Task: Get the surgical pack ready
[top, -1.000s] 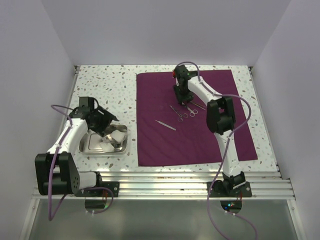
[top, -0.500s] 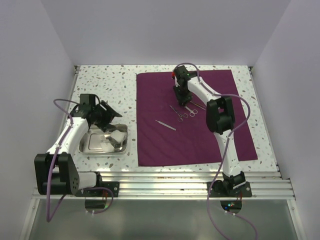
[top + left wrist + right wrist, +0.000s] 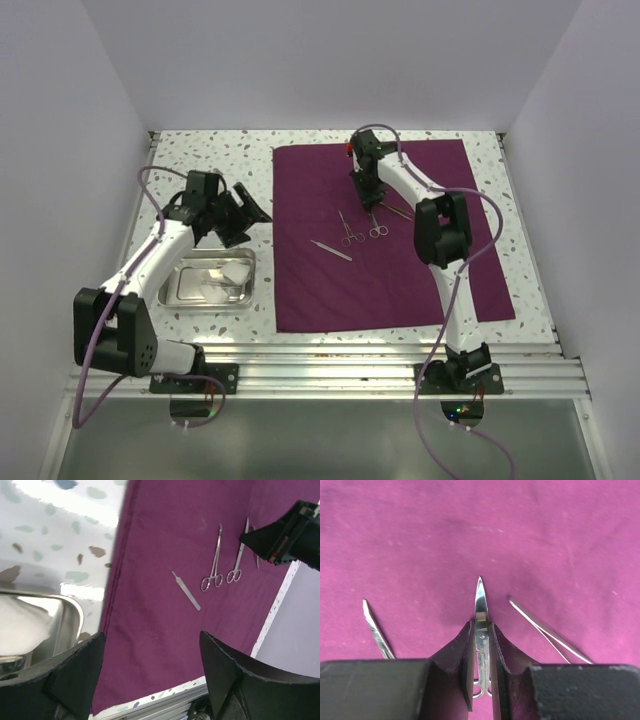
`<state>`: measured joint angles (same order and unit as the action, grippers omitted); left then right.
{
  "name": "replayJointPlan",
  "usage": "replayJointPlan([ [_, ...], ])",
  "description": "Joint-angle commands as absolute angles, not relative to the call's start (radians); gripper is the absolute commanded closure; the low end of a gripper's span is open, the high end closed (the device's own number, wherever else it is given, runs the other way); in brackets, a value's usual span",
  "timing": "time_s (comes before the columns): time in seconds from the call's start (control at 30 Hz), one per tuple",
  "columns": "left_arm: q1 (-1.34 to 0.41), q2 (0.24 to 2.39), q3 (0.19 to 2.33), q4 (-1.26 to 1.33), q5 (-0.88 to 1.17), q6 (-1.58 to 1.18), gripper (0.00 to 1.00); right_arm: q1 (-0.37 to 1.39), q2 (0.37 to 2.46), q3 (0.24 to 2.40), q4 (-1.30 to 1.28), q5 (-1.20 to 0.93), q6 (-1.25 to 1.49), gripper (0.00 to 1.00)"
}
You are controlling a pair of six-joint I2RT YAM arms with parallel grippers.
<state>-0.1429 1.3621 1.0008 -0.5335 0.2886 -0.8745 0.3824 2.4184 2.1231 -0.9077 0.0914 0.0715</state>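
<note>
The dark-purple cloth (image 3: pixel 390 270) lies flat on the right half of the table. On it lie scissors (image 3: pixel 480 630), a second ringed instrument (image 3: pixel 346 230), thin tweezers (image 3: pixel 547 632) and a flat silver strip (image 3: pixel 331 250). My right gripper (image 3: pixel 480 626) points down at the cloth, shut on the scissors near their pivot, with the blade tip sticking out ahead. The steel tray (image 3: pixel 180 292) sits left of the cloth with white gauze (image 3: pixel 20 625) in it. My left gripper (image 3: pixel 240 213) hovers open and empty above the tray's far side, beside the cloth's left edge.
The speckled tabletop (image 3: pixel 200 160) is walled in white on the left, back and right. An aluminium rail (image 3: pixel 330 360) runs along the near edge. In the left wrist view the right gripper (image 3: pixel 285 532) shows dark over the instruments.
My left gripper lifted off the tray and swung up and right toward the cloth's edge. My right jaws closed on the scissors, and the two ringed instruments shifted slightly.
</note>
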Motion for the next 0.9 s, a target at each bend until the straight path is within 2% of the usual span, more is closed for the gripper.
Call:
replayJointPlan([
  [0.0, -0.205, 1.385, 1.057, -0.444, 0.308, -0.821, 0.2, 0.373, 2.318, 2.138, -0.94, 0.158, 0.087, 1.0],
  [0.2, -0.329, 1.446, 1.087, -0.247, 0.387, -0.821, 0.19, 0.371, 2.208, 2.118, -0.953, 0.109, 0.138, 1.0],
  [0.4, -0.469, 1.546, 1.184, -0.127, 0.301, -0.77, 0.18, 0.376, 2.177, 2.18, -1.055, -0.081, 0.305, 1.0],
  [0.57, -0.492, 1.635, 1.21, -0.063, 0.319, -0.787, 0.19, 0.417, 2.111, 2.111, -1.014, -0.187, 0.414, 1.0],
  [0.87, -0.494, 1.766, 1.285, -0.015, 0.425, -0.839, 0.29, 0.5, 2.072, 2.091, -0.992, -0.256, 0.486, 1.0],
])
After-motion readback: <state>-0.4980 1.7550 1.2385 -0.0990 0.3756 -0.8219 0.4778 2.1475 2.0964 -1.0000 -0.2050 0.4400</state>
